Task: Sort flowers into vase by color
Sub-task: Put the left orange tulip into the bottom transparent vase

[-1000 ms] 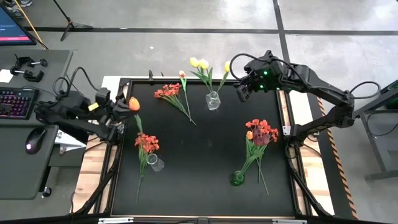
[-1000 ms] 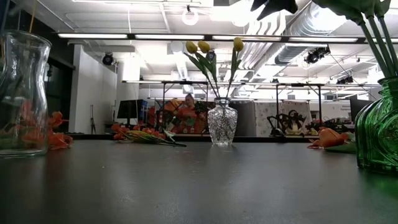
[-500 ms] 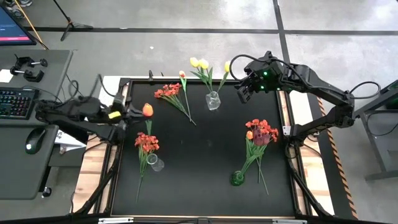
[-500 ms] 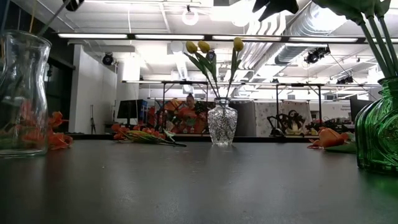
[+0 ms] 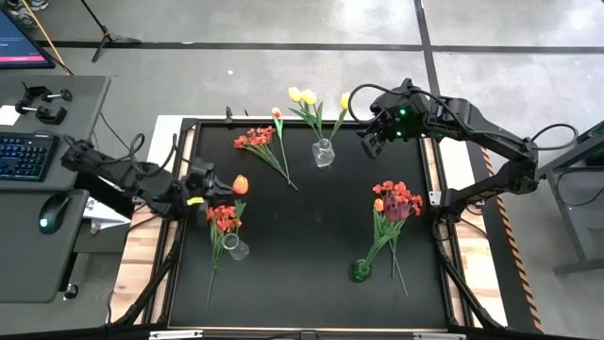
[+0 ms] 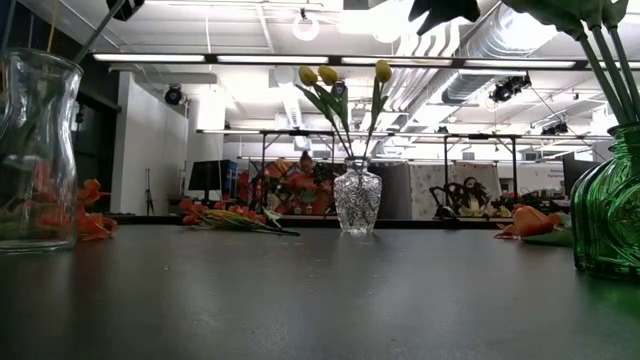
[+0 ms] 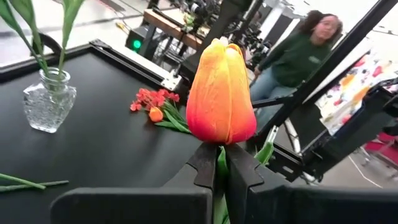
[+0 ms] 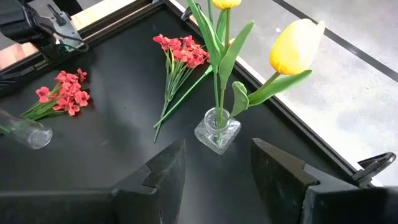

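The left tool point(image 5: 209, 182) is clamped on the stem of an orange tulip point(image 5: 240, 184), gripping just under the head, as the left wrist view shows point(image 7: 221, 93). It hangs over the left part of the counter point(image 5: 311, 283), just beside an empty clear vase point(image 5: 235, 247) and a loose bunch of red-orange blooms point(image 5: 224, 216). The right tool point(image 5: 370, 140) waits above the far right corner with its fingers apart and nothing between them, near a small crystal vase point(image 5: 323, 153) holding yellow tulips point(image 5: 304, 95). A green vase point(image 5: 360, 272) at the near right holds maroon flowers point(image 5: 396, 199), and a loose red bunch point(image 5: 257, 138) lies flat on the counter.

Risks, as judged from this arrangement:

1. The grip sits high on the stem, so the long tail hangs free and out of sight below the fingers. It may miss the narrow mouth of the clear vase and buckle against the rim.
2. The clear vase looks light and is empty. A sideways push from the stem or from the tool could tip it or slide it.
3. The blooms lying beside the vase may be in the way, or be dragged along by the incoming stem.
4. Colour is a possible source of error: the held head is orange shading to red, so it could be placed with the wrong group.
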You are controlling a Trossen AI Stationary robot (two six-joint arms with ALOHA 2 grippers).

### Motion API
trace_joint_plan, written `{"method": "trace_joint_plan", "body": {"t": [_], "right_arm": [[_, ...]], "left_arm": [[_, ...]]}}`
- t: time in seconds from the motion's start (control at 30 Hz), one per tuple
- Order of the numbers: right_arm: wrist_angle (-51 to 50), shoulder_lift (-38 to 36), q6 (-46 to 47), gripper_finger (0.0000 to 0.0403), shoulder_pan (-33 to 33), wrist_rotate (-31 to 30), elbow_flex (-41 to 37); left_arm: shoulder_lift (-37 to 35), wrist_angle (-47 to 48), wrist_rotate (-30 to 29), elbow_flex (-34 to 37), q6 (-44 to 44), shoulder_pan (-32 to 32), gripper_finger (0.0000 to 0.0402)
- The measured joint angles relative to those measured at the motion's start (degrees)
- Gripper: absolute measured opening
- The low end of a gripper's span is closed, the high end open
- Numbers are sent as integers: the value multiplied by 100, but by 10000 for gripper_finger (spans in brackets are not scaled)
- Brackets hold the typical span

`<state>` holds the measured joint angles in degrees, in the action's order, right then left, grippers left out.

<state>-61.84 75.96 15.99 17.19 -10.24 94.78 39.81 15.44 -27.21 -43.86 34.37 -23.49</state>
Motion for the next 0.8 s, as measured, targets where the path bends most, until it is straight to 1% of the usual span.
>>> {"method": "trace_joint_plan", "body": {"t": [0.23,0.37,0.53,0.8], "right_arm": [[26,0,0,169,0,17,0],[99,0,0,169,0,17,0],[294,0,0,169,0,15,0],[358,0,117,169,0,15,0]], "left_arm": [[14,-6,-1223,0,92,-908,0],[26,-5,-1697,0,89,-1258,0],[24,-36,-1801,0,334,-1348,0],[22,-28,-1475,0,134,-1346,7]]}}
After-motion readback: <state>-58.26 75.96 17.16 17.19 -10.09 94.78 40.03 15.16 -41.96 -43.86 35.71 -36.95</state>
